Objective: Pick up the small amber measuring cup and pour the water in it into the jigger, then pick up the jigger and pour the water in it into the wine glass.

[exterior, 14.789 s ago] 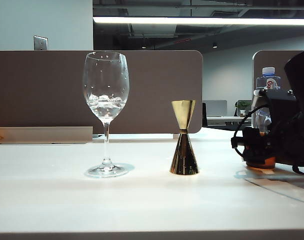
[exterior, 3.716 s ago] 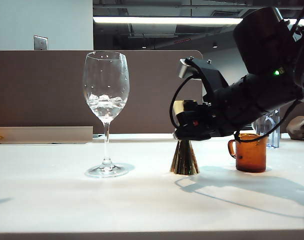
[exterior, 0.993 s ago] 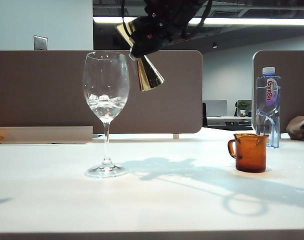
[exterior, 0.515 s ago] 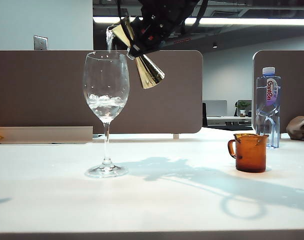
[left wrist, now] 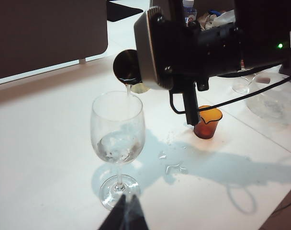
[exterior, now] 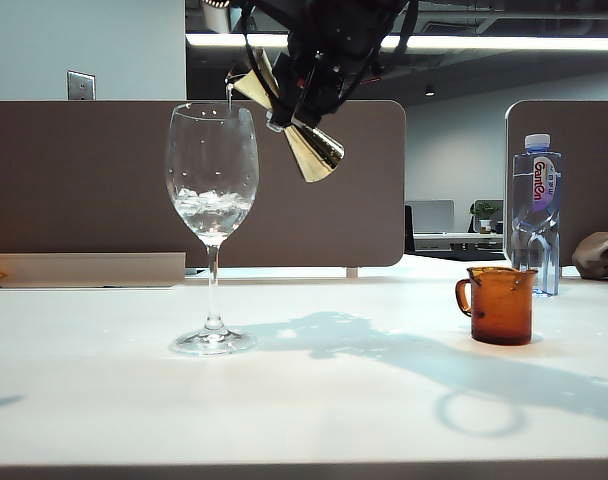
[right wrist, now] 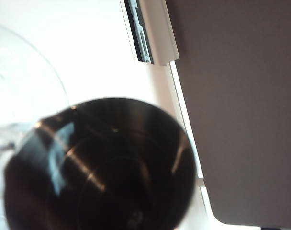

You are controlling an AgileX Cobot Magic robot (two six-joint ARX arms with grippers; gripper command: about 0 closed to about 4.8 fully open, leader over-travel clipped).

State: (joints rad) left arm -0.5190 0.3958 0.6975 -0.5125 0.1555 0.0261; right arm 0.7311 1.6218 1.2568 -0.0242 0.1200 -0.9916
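One white worktop [exterior: 304, 400] carries everything, backed by a brown partition panel [exterior: 84, 180] under a ceiling strip light in an open office. Both panels are well behind the things, and the worktop's front is bare except for shadows.

On the worktop I count one tall clear plastic bottle with a white cap [exterior: 535, 215] at the far right, one tall clear stemmed wine glass [exterior: 212, 225] on the left, and one small translucent amber measuring cup [exterior: 500, 305] standing upright just in front of the bottle, well apart from the glass. A few spilled drops [left wrist: 170, 163] lie between glass and cup.

My right gripper [exterior: 284, 105] is high above the worktop, its fingers clamped on the one shiny gold hourglass-shaped jigger [exterior: 289, 120], tilted with its upper mouth over the glass rim. A thin thread of clear water [exterior: 228, 97] falls from that mouth into the bowl, which already holds some.

My left gripper [left wrist: 124, 218] sits high above the worktop; only the dark tips of its fingers show, close together.
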